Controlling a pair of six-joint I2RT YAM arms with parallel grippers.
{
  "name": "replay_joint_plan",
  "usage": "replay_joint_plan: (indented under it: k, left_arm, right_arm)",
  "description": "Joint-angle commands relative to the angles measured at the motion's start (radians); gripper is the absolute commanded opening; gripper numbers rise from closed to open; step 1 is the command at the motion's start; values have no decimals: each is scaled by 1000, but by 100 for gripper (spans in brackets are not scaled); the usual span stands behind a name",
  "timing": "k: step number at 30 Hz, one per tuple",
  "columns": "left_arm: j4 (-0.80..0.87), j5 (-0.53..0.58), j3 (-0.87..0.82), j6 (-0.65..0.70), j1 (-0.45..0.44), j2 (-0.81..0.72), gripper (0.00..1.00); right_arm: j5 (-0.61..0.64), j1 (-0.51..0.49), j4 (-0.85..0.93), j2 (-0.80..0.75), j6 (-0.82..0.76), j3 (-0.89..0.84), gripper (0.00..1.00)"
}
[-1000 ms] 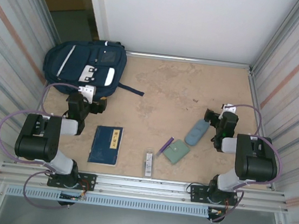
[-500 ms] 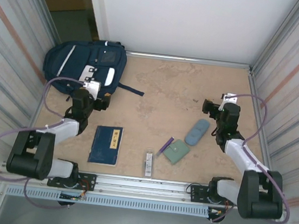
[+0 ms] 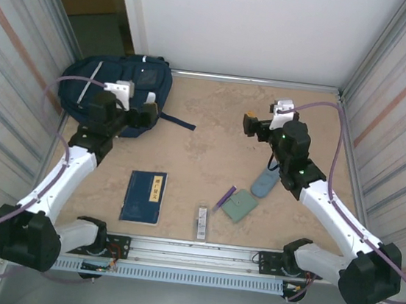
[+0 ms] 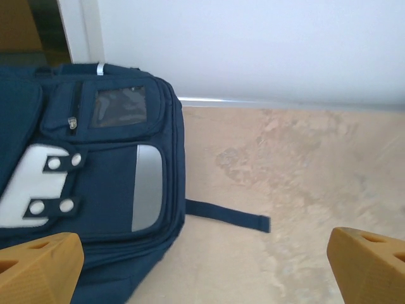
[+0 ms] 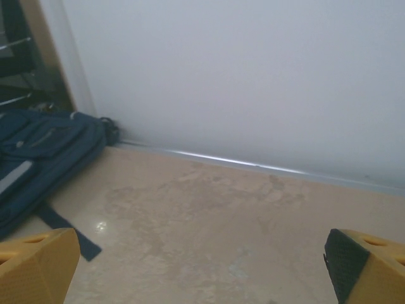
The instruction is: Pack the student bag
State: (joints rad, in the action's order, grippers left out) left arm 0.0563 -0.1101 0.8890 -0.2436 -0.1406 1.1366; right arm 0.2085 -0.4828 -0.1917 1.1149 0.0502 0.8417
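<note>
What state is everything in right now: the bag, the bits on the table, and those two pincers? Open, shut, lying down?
Backpack: lying flat, front up, pockets look zipped shut.
Book: closed, lying flat.
Pen: lying flat beside the green pouch.
Green pouch: shut, lying flat.
Grey-blue case: shut, lying flat.
Small bar: lying flat near the front edge.
Left pincer: open, empty.
Right pincer: open, empty.
</note>
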Motion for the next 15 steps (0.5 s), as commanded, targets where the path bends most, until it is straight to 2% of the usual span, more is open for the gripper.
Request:
replay_joint_plan:
  k: [1, 3, 5, 7, 10, 15]
  left_arm:
    - [71, -251, 2, -280, 112, 40, 99]
    - [56, -355, 29, -260, 152, 111, 99]
    - [147, -342, 116, -166, 139, 194, 99]
    - [237, -267, 207, -57, 90, 273, 99]
    - [288, -159, 291, 42, 17, 369, 99]
    - [377, 3, 453, 87, -54, 562, 99]
  right_arm:
    - [-13, -43, 36, 40, -29, 42, 99]
    - [-18, -72, 43, 55, -29, 54, 99]
    - [-14, -104, 59, 67, -25, 63, 99]
    - [-11, -135, 91, 76, -25, 72, 99]
    - [16, -179, 124, 81, -21, 65, 99]
    - [65, -233, 159, 73, 76, 33, 99]
